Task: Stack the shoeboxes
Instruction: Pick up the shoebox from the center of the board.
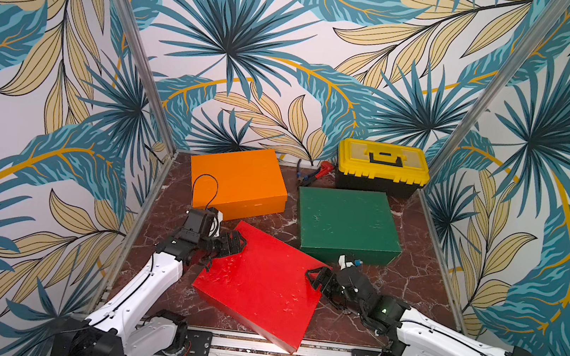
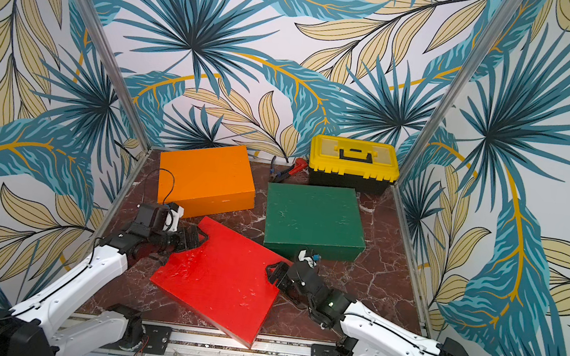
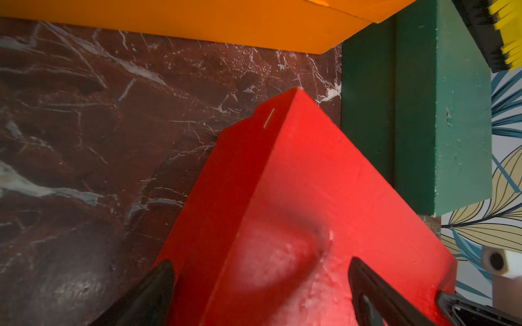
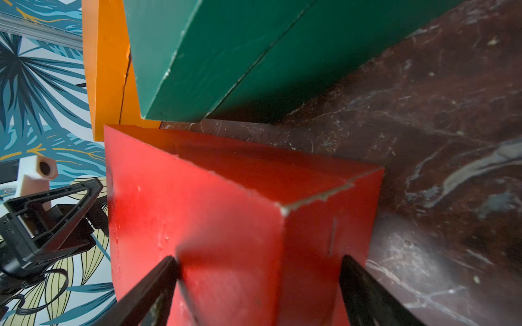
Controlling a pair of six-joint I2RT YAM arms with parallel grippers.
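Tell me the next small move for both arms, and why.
Probably close the fingers of both grippers onto the red box: the left gripper and the right gripper straddle opposite sides of it, fingers wide apart, and nothing is stacked yet. Whether they already pinch is unclear.

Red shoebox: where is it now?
In both top views the red shoebox is at the near edge of the table, in front of the orange shoebox and green shoebox.
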